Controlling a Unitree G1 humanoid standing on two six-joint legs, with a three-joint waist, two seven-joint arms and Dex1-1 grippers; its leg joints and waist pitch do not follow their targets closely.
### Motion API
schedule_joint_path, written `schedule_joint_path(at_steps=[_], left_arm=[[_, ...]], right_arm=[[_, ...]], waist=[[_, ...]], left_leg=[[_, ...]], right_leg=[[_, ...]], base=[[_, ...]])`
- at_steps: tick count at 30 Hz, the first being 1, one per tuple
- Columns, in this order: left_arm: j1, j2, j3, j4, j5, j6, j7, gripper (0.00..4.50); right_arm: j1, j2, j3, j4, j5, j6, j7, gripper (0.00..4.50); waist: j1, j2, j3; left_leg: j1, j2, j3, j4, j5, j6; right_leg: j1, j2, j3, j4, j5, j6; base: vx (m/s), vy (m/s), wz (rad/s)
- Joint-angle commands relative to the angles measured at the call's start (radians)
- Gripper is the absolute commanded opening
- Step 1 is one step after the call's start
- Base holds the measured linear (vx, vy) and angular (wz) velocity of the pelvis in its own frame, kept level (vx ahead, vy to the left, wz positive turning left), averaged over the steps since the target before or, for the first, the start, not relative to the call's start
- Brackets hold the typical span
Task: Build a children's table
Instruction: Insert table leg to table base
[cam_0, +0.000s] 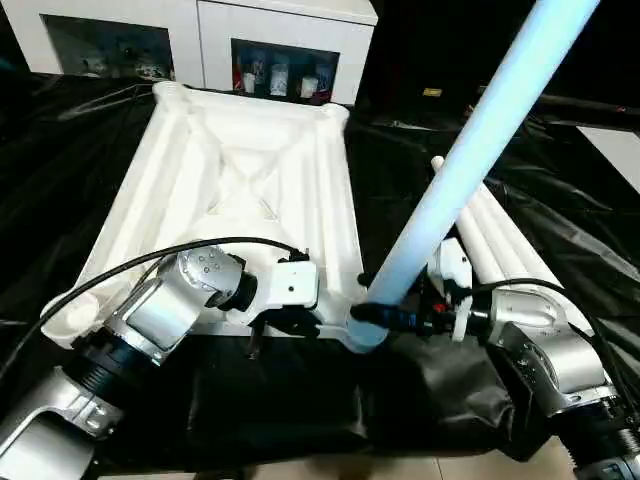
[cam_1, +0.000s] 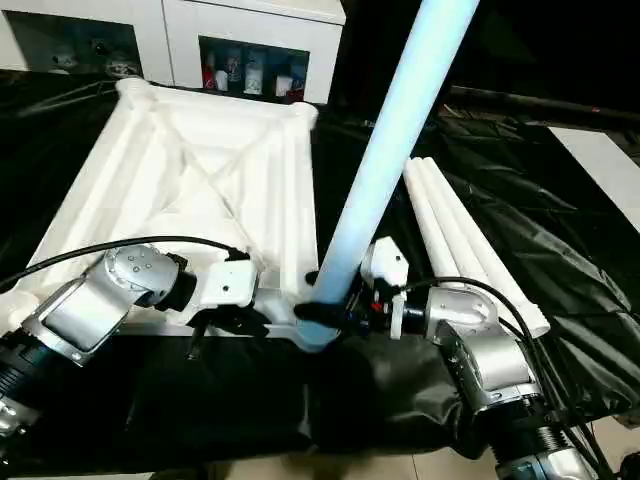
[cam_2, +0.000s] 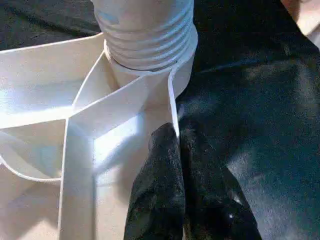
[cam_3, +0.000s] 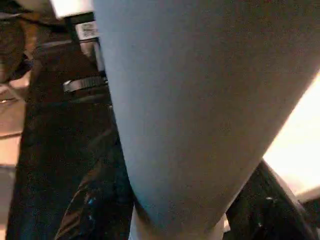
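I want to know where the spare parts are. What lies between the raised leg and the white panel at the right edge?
Spare table legs lie bundled on black sheeting, seen in both eye views.

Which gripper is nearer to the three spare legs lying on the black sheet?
Right. The right gripper clamps the raised leg just beside the spare legs; the left gripper pinches the tabletop rim farther away.

Silver cylindrical forearms (cam_0: 165, 305) end in white wrist blocks (cam_0: 295, 283), black pincer fingers (cam_2: 167, 195) and black cables (cam_0: 150, 258).
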Motion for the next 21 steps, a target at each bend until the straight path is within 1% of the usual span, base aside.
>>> schedule_joint_path(at_steps=[1, 3, 4, 5, 6, 8, 9, 10, 12, 13, 14, 15, 16, 17, 18, 19, 20, 21], left_arm=[[-0.011, 0.014, -0.04, 0.004, 0.023, -0.035, -0.064, 0.0], [-0.026, 0.022, -0.048, 0.023, 0.035, -0.062, -0.08, 0.0], [-0.029, 0.025, -0.049, 0.027, 0.038, -0.068, -0.083, 0.0], [-0.035, 0.027, -0.051, 0.034, 0.043, -0.076, -0.088, 0.0], [-0.045, 0.03, -0.051, 0.048, 0.049, -0.09, -0.095, 0.0], [-0.049, 0.03, -0.051, 0.054, 0.05, -0.095, -0.097, 0.0], [-0.051, 0.031, -0.052, 0.057, 0.05, -0.097, -0.097, 0.0], [-0.052, 0.031, -0.052, 0.059, 0.049, -0.098, -0.097, 0.0], [-0.056, 0.03, -0.052, 0.07, 0.053, -0.102, -0.094, 0.0], [-0.057, 0.03, -0.052, 0.072, 0.054, -0.103, -0.094, 0.0], [-0.058, 0.029, -0.051, 0.079, 0.054, -0.101, -0.092, 0.0], [-0.058, 0.029, -0.051, 0.08, 0.054, -0.1, -0.092, 0.0], [-0.055, 0.03, -0.049, 0.082, 0.055, -0.097, -0.09, 0.0], [-0.054, 0.031, -0.049, 0.083, 0.055, -0.095, -0.09, 0.0], [-0.053, 0.032, -0.048, 0.084, 0.054, -0.094, -0.09, 0.0], [-0.047, 0.033, -0.044, 0.082, 0.05, -0.084, -0.089, 0.0], [-0.043, 0.033, -0.041, 0.08, 0.047, -0.075, -0.087, 0.0], [-0.041, 0.033, -0.039, 0.079, 0.045, -0.069, -0.086, 0.0]], right_arm=[[0.087, -0.043, 0.098, 0.146, -0.1, 0.063, 0.031, 1.86], [0.087, -0.046, 0.101, 0.154, -0.102, 0.052, 0.04, 1.86], [0.087, -0.046, 0.101, 0.156, -0.102, 0.05, 0.04, 1.86], [0.087, -0.045, 0.101, 0.159, -0.104, 0.046, 0.043, 1.86], [0.088, -0.041, 0.1, 0.167, -0.111, 0.033, 0.047, 1.86], [0.089, -0.04, 0.101, 0.17, -0.113, 0.027, 0.048, 1.86], [0.089, -0.036, 0.101, 0.175, -0.115, 0.02, 0.044, 1.86], [0.089, -0.034, 0.1, 0.178, -0.117, 0.015, 0.04, 1.86], [0.087, -0.018, 0.092, 0.192, -0.119, 0.006, 0.015, 1.86], [0.086, -0.012, 0.088, 0.198, -0.119, 0.004, 0.005, 1.86], [0.079, 0.009, 0.071, 0.225, -0.119, -0.005, -0.03, 1.86], [0.078, 0.01, 0.07, 0.227, -0.119, -0.006, -0.032, 1.86], [0.069, 0.031, 0.048, 0.259, -0.124, -0.026, -0.085, 1.86], [0.066, 0.038, 0.041, 0.267, -0.124, -0.029, -0.1, 1.86], [0.063, 0.042, 0.036, 0.274, -0.126, -0.033, -0.116, 1.86], [0.057, 0.055, 0.021, 0.292, -0.129, -0.04, -0.157, 1.86], [0.053, 0.063, 0.013, 0.301, -0.129, -0.042, -0.179, 1.86], [0.051, 0.067, 0.007, 0.307, -0.129, -0.043, -0.193, 1.86]], waist=[[-0.007, 0.029, -0.02], [-0.007, 0.028, -0.021], [-0.007, 0.03, -0.018], [-0.007, 0.029, -0.017], [-0.007, 0.033, -0.016], [-0.007, 0.031, -0.016], [-0.006, 0.036, -0.014], [-0.007, 0.033, -0.014], [-0.007, 0.037, -0.012], [-0.007, 0.035, -0.009], [-0.007, 0.037, -0.009], [-0.011, 0.035, -0.006], [-0.01, 0.037, -0.006], [-0.014, 0.036, -0.003], [-0.015, 0.036, -0.001], [-0.017, 0.036, 0.0], [-0.019, 0.035, 0.002], [-0.022, 0.037, 0.006]], left_leg=[[0.036, 0.062, -0.032, -0.078, -0.356, -0.034], [0.037, 0.062, -0.033, -0.078, -0.361, -0.034], [0.036, 0.062, -0.033, -0.079, -0.371, -0.037], [0.037, 0.063, -0.034, -0.08, -0.378, -0.04], [0.038, 0.063, -0.034, -0.081, -0.39, -0.042], [0.038, 0.063, -0.035, -0.081, -0.391, -0.044], [0.038, 0.064, -0.036, -0.082, -0.395, -0.046], [0.037, 0.063, -0.035, -0.081, -0.394, -0.046], [0.037, 0.063, -0.035, -0.083, -0.402, -0.047], [0.037, 0.063, -0.036, -0.084, -0.423, -0.049], [0.038, 0.063, -0.038, -0.085, -0.434, -0.052], [0.035, 0.062, -0.043, -0.088, -0.467, -0.059], [0.036, 0.064, -0.046, -0.09, -0.475, -0.064], [0.036, 0.063, -0.049, -0.092, -0.507, -0.069], [0.036, 0.062, -0.052, -0.094, -0.521, -0.072], [0.035, 0.062, -0.058, -0.096, -0.548, -0.077], [0.034, 0.061, -0.061, -0.097, -0.562, -0.08], [0.039, 0.06, -0.072, -0.1, -0.611, -0.084]], right_leg=[[-0.003, -0.075, 0.039, -0.074, -0.218, -0.187], [-0.002, -0.077, 0.039, -0.075, -0.227, -0.187], [-0.004, -0.077, 0.039, -0.076, -0.235, -0.186], [-0.004, -0.078, 0.039, -0.076, -0.243, -0.187], [-0.005, -0.078, 0.04, -0.079, -0.255, -0.184], [-0.004, -0.079, 0.04, -0.078, -0.255, -0.185], [-0.006, -0.079, 0.04, -0.078, -0.25, -0.185], [-0.005, -0.078, 0.04, -0.077, -0.245, -0.187], [-0.007, -0.079, 0.04, -0.078, -0.253, -0.189], [-0.008, -0.08, 0.041, -0.082, -0.288, -0.185], [-0.009, -0.082, 0.041, -0.083, -0.307, -0.183], [-0.008, -0.086, 0.041, -0.089, -0.381, -0.168], [-0.009, -0.088, 0.042, -0.09, -0.4, -0.164], [-0.012, -0.089, 0.042, -0.096, -0.45, -0.156], [-0.012, -0.091, 0.042, -0.098, -0.483, -0.149], [-0.013, -0.095, 0.042, -0.102, -0.544, -0.135], [-0.013, -0.095, 0.041, -0.105, -0.576, -0.126], [-0.02, -0.099, 0.041, -0.115, -0.666, -0.104]], base=[[0.0, 0.0, 0.0], [0.0, 0.0, 0.0], [0.0, 0.0, 0.0], [0.0, 0.0, 0.0], [0.0, 0.0, 0.0], [0.0, 0.0, 0.0], [0.0, 0.0, 0.0], [0.0, 0.0, 0.0], [0.0, 0.0, 0.0], [0.0, 0.0, 0.0], [0.0, 0.0, 0.0], [0.0, 0.0, 0.0], [0.0, 0.0, 0.0], [0.0, 0.0, 0.0], [0.0, 0.0, 0.0], [0.0, 0.0, 0.0], [0.0, 0.0, 0.0], [0.0, 0.0, 0.0]])
